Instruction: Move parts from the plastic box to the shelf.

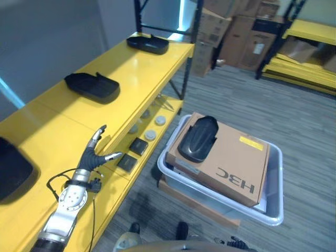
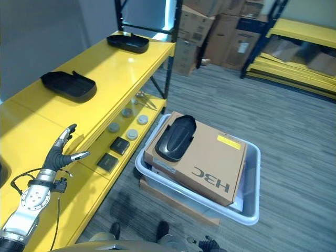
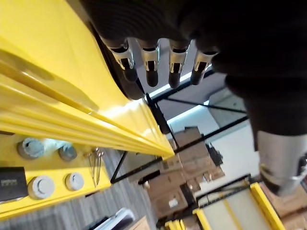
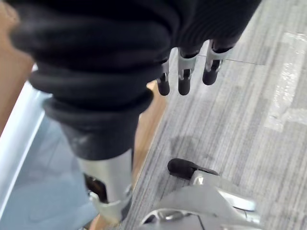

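Note:
A black moulded part [image 1: 198, 137] lies on a brown cardboard box [image 1: 233, 165] inside the translucent plastic box [image 1: 276, 184] on the floor. On top of the yellow shelf [image 1: 136, 71] rest three similar black parts: one far back [image 1: 148, 43], one in the middle [image 1: 92, 86], one at the near left edge [image 1: 11, 170]. My left hand [image 1: 95, 152] hovers open over the shelf's front edge, holding nothing; its straight fingers [image 3: 151, 67] show in the left wrist view. My right hand [image 4: 184, 72] hangs open and holds nothing above the grey floor, beside the plastic box's wall [image 4: 19, 139].
The lower shelf level holds grey round discs [image 1: 150, 135] and small black boxes [image 1: 138, 146]. A dark upright post [image 1: 188, 58] stands at the shelf's far corner. Stacked cardboard cartons [image 1: 236, 31] and another yellow rack [image 1: 310, 52] stand at the back right.

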Tool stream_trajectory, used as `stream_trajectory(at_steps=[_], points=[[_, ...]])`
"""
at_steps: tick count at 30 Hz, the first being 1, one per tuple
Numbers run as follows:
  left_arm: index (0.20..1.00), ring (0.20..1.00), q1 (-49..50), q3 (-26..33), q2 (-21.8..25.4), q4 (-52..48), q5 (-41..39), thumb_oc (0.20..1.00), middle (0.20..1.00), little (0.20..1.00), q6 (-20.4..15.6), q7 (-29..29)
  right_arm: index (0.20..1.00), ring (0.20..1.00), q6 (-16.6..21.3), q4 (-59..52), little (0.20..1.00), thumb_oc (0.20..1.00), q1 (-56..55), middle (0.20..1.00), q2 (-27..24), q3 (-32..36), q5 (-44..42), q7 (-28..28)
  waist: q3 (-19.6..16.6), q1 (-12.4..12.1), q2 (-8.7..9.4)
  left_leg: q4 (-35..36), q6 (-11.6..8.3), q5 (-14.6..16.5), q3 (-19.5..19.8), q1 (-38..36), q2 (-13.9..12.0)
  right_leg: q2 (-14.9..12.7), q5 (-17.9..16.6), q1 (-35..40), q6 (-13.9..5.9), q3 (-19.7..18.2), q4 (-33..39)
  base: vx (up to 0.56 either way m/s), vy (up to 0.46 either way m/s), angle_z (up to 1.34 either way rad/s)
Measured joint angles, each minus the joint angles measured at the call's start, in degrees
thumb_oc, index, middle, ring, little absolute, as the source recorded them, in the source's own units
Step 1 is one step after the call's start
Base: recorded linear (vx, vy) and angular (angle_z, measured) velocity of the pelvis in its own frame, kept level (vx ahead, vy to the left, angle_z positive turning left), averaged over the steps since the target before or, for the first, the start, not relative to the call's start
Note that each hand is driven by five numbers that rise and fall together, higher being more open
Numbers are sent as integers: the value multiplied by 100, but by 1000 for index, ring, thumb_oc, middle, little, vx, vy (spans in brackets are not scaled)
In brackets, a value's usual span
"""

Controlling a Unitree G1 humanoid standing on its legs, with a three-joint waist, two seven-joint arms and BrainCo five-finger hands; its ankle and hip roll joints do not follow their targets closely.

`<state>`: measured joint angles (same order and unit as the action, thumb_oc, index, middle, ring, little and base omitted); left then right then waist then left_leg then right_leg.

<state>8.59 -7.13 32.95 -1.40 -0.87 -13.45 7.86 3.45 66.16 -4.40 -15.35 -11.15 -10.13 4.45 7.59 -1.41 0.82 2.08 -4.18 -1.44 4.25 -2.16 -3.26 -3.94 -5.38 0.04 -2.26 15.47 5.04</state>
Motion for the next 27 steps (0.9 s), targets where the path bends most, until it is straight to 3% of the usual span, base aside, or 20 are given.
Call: stream_trajectory(at_steps=[2, 3, 5, 8, 9, 11, 12, 13, 15, 18, 22, 27], points=[[1000, 1000, -15, -103, 181, 198, 6, 1000, 1000, 1000, 81, -26, 1000, 1000, 10, -397, 1000, 1000, -66, 1000, 24, -121, 163, 73, 20, 37, -1, 164, 114, -65, -261, -52, 95, -110, -132, -115, -155, -293, -1, 0, 144, -72], [1000, 1000, 20, -103, 179, 270, 23, 1000, 1000, 1000, 110, -54, 1000, 1000, -16, -724, 1000, 1000, -108, 1000, 14, -128, 274, 133, -3, 108, 94, 216, 154, -81, -359, -133, 180, -125, -179, -147, -204, -360, 1, -9, 145, -54], [1000, 1000, 387, -73, 38, 544, 215, 1000, 1000, 1000, 23, 91, 1000, 1000, 120, -2809, 1000, 1000, -581, 1000, -235, -174, 856, 352, 31, 189, 99, 250, 272, -35, -907, -285, 328, -203, -403, -328, -247, -1001, 2, 55, 138, -107], [1000, 1000, 531, -54, -47, 641, 426, 1000, 1000, 1000, -8, 199, 1000, 1000, 474, -3715, 1000, 1000, -633, 1000, -393, -156, 1283, 533, -2, 278, -50, 281, 306, 152, -1227, -437, 346, -262, -356, -311, -322, -1150, 7, 48, 72, -69], [1000, 1000, 552, -92, -123, 724, 599, 1000, 1000, 1000, 9, 262, 1000, 1000, 517, -3852, 1000, 1000, -721, 1000, -402, -155, 1293, 623, -68, 369, -15, 282, 283, 165, -1225, -508, 382, -219, -408, -280, -326, -1176, 2, 17, 71, -16], [1000, 1000, 620, -91, -142, 697, 684, 1000, 1000, 1000, 16, 362, 1000, 1000, 529, -4102, 1000, 1000, -863, 1000, -503, -155, 1386, 683, -110, 318, -60, 284, 311, 151, -1313, -500, 355, -218, -413, -324, -337, -1263, 6, 39, 83, -20], [1000, 1000, 659, -105, -141, 605, 742, 1000, 1000, 1000, 32, 432, 1000, 1000, 502, -4688, 1000, 1000, -1129, 1000, -645, -158, 1505, 695, -118, 332, -77, 285, 313, 158, -1392, -509, 348, -178, -449, -348, -384, -1337, 6, 61, 73, -39], [1000, 1000, 700, -222, -63, 434, 780, 1000, 1000, 1000, 33, 388, 1000, 1000, 707, -5200, 1000, 1000, -1272, 1000, -753, -169, 1512, 699, -103, 344, -46, 285, 320, 159, -1464, -502, 333, -189, -456, -369, -389, -1380, 6, 43, 46, -30], [1000, 1000, 614, -888, -51, 262, 802, 1000, 1000, 1000, 13, 220, 1000, 1000, 784, -5870, 1000, 1000, -1227, 1000, -913, -188, 1658, 712, -95, 525, 23, 288, 313, 179, -1513, -497, 308, -169, -458, -384, -390, -1393, 6, 29, 28, -17], [1000, 1000, 487, -1209, -124, 9, 843, 1000, 1000, 1000, -43, 174, 1000, 1000, 983, -6429, 1000, 1000, -1032, 1000, -1030, -198, 1726, 843, -88, 624, 24, 288, 308, 182, -1514, -486, 273, -151, -458, -394, -389, -1359, 6, 14, 6, -2], [1000, 1000, 367, -1343, -245, -23, 834, 1000, 1000, 1000, -80, 180, 1000, 1000, 1153, -6636, 1000, 1000, -672, 1000, -1112, -213, 1728, 1015, -70, 589, -53, 288, 288, 179, -1463, -472, 237, -112, -452, -386, -380, -1305, 6, 30, -18, 7], [1000, 1000, 375, -1504, -484, 12, 638, 1000, 1000, 1000, -57, 183, 1000, 1000, 1101, -6692, 1000, 1000, 62, 1000, -1222, -181, 1960, 1381, -76, 417, -151, 287, 263, 134, -1159, -311, 177, -105, -403, -385, -314, -999, 9, 30, -48, 31]])
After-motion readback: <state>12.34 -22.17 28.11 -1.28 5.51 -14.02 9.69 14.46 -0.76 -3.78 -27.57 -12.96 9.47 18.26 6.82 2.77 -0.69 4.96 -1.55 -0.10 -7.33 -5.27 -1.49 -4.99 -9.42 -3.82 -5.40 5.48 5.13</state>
